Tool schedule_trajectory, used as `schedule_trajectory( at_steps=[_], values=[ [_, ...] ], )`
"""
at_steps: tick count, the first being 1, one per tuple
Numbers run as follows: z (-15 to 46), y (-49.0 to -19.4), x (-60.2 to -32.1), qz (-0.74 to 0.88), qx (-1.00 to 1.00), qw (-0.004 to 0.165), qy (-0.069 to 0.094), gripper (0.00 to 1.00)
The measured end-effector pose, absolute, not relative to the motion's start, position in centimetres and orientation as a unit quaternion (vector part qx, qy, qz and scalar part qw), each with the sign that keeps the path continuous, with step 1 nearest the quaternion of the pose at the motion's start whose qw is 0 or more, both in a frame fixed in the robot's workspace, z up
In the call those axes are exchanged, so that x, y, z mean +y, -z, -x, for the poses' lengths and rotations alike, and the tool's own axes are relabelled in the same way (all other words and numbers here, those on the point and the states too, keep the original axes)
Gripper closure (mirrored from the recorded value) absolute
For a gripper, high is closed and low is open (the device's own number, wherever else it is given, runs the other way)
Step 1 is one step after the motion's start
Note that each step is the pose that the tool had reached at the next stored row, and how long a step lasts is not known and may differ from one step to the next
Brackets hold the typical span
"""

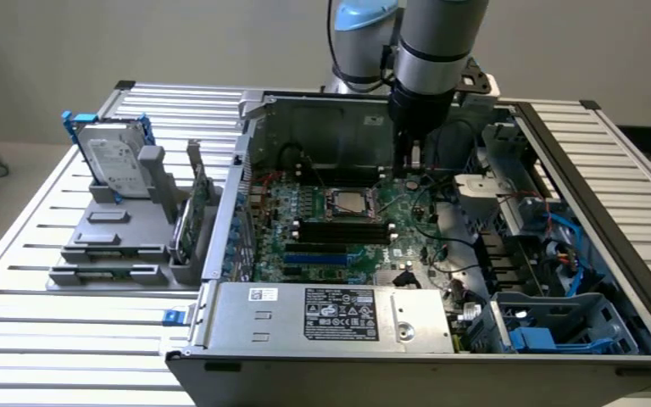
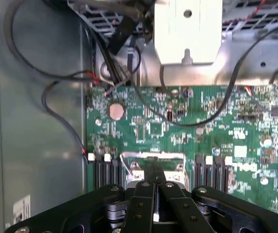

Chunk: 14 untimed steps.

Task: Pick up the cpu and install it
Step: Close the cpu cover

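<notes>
Claw (image 2: 154, 171): clenched, fingers pressed together with nothing seen between them; it hung inside the open computer case (image 1: 314, 127).
Motherboard (image 2: 187, 131): lay beneath the claw.
Cpu (image 1: 348, 202): pale silvery square, seemingly lying in the socket frame, below the claw and apart from it.
Hard drive (image 1: 116, 161): stood upright in the grey plastic parts fixture, well away from the claw.

Slatted aluminium table (image 1: 26, 280), bare ribs showing along its near edge and on the exterior view's left. Set directly on it: open tower PC case (image 1: 416, 381) lying on its side, taking up the middle and the exterior view's right; grey plastic parts fixture (image 1: 111, 246) just beside the case on the exterior view's left. Contact between case and fixture: cannot tell.
</notes>
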State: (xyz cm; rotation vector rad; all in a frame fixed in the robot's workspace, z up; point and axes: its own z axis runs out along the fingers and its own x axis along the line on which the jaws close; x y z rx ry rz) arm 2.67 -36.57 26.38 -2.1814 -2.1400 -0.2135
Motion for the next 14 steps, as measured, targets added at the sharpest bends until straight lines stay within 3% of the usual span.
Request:
schedule_trajectory(
  at_steps=[14],
  values=[
    [-6.6, -25.4, -36.6, 0.711, -0.698, 0.042, 0.072, 0.89]
  ],
)
